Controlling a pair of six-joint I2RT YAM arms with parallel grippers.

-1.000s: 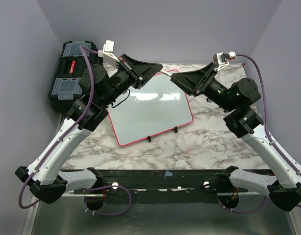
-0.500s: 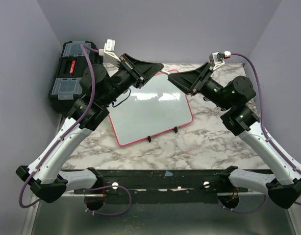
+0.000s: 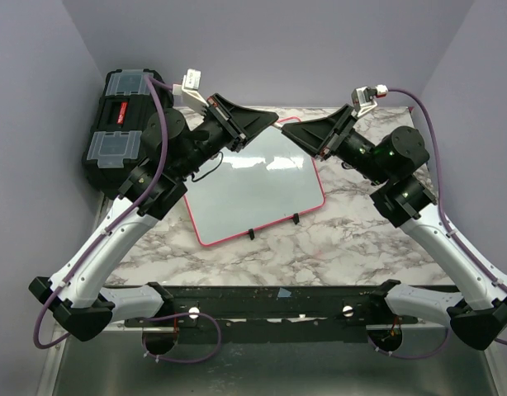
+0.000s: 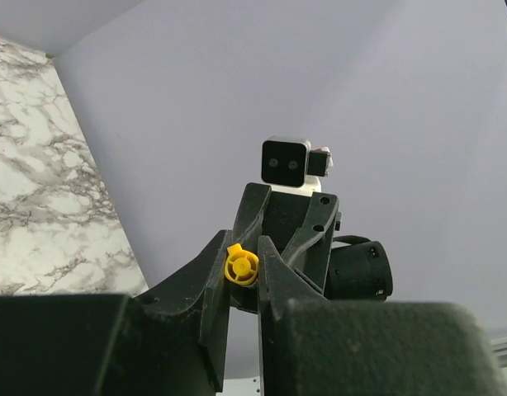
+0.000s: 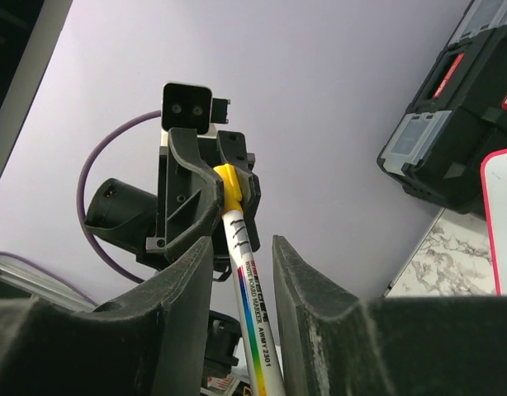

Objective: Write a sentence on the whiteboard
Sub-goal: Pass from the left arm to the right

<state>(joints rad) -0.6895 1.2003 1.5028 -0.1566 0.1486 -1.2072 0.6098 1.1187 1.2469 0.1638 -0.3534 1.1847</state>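
Note:
The whiteboard (image 3: 253, 186), glossy white with a pink-red frame and black clips on its near edge, lies flat on the marble table; a corner of it shows in the right wrist view (image 5: 505, 223). No sentence shows on it. Both grippers meet tip to tip above its far edge. My left gripper (image 3: 272, 120) is shut on the yellow cap (image 4: 241, 267) of a white marker (image 5: 253, 305). My right gripper (image 3: 291, 132) is open, its fingers on either side of the marker's barrel with a gap on the right side. The cap (image 5: 229, 186) sits on the marker.
A black toolbox (image 3: 117, 132) with clear lid compartments stands at the far left beside the board, also in the right wrist view (image 5: 460, 132). Purple walls close the table on three sides. Purple cables loop off both arms.
The right gripper has moved left and closer to the left gripper, coming around the marker barrel. The left gripper has shifted slightly right, still holding the cap end.

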